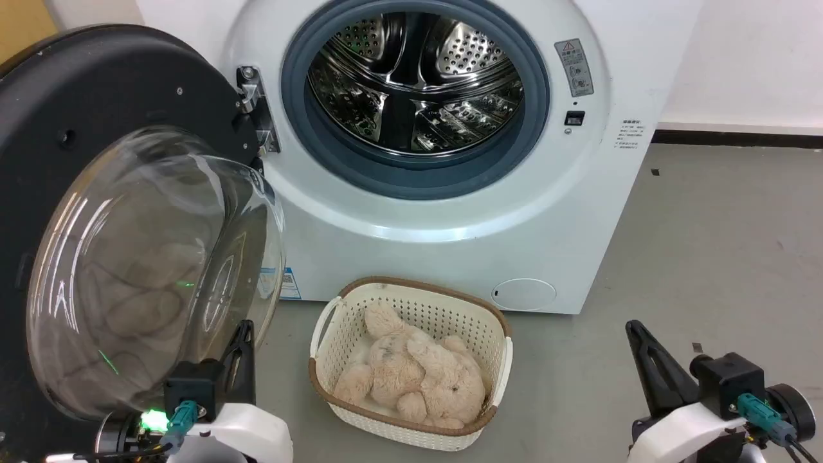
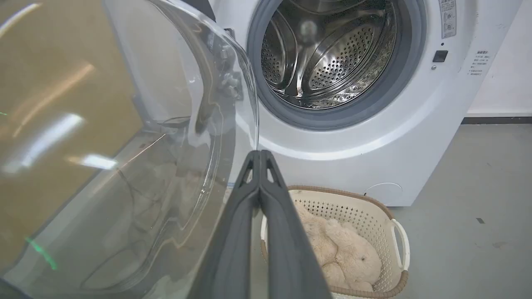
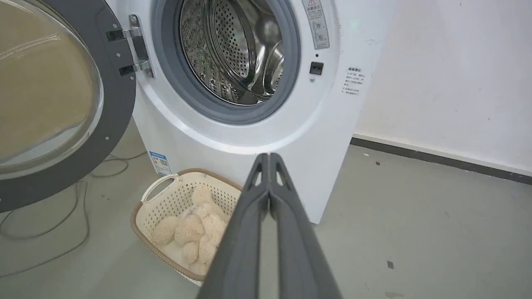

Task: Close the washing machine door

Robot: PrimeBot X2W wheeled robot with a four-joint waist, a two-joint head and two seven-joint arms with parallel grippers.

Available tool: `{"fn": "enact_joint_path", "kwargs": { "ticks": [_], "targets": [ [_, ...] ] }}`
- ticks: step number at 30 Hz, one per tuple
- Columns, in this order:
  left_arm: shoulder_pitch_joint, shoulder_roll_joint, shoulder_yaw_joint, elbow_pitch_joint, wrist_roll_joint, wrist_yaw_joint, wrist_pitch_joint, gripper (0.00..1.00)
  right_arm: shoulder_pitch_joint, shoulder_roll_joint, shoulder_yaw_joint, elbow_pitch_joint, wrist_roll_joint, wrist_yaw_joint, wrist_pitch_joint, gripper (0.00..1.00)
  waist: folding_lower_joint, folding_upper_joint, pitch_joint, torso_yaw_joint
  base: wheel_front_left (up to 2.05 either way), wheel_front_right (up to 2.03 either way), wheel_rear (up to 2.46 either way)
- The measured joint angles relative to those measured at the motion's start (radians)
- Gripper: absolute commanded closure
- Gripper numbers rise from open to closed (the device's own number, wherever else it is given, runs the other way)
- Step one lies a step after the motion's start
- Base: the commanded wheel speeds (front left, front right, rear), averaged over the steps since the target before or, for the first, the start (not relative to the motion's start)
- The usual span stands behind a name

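Note:
The washing machine door (image 1: 96, 96) is swung wide open to the left on its hinge (image 1: 257, 109), its clear glass bowl (image 1: 148, 270) bulging toward me. The white washing machine (image 1: 450, 225) shows its grey gasket and steel drum (image 1: 411, 77). My left gripper (image 1: 244, 331) is shut and empty, just right of the bowl's lower edge; in the left wrist view its tips (image 2: 260, 153) sit close beside the glass (image 2: 166, 145). My right gripper (image 1: 635, 329) is shut and empty, low at the right, apart from the machine. In the right wrist view, right gripper (image 3: 269, 156) points at the machine's front (image 3: 270, 141).
A cream basket (image 1: 424, 287) holding a beige plush toy (image 1: 418, 379) stands on the grey floor in front of the machine, between my arms. A cable (image 3: 50, 232) lies on the floor under the door. A white wall (image 1: 746, 58) runs behind at right.

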Motion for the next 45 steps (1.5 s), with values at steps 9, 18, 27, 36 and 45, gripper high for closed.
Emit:
{"fn": "enact_joint_path", "kwargs": {
  "ticks": [9,18,27,36,45],
  "targets": [
    [0.0,0.0,0.0,0.0,0.0,0.0,0.0,1.0,0.0,0.0,0.0,0.0,0.0,0.0,0.0,1.0,0.0,0.0,0.0,0.0,0.0,0.0,0.0],
    [0.0,0.0,0.0,0.0,0.0,0.001,0.0,0.0,0.0,0.0,0.0,0.001,0.001,0.0,0.0,0.0,0.0,0.0,0.0,0.0,0.0,0.0,0.0],
    [0.0,0.0,-0.008,0.0,0.0,0.015,-0.01,0.0,0.001,0.0,-0.008,0.001,0.012,0.0,-0.008,0.0,0.0,0.0,0.002,0.001,0.0,0.0,0.0],
    [-0.001,0.002,-0.029,-0.007,0.0,0.051,-0.035,1.0,0.0,0.0,-0.023,0.0,0.038,0.0,-0.037,0.0,0.0,0.0,0.004,0.017,0.0,0.0,0.0],
    [-0.033,0.003,-0.038,-0.054,-0.011,0.062,-0.054,1.0,0.0,0.0,-0.032,-0.005,0.058,0.0,-0.053,0.0,0.0,0.0,0.009,0.059,0.0,0.0,0.0]
  ]
}}
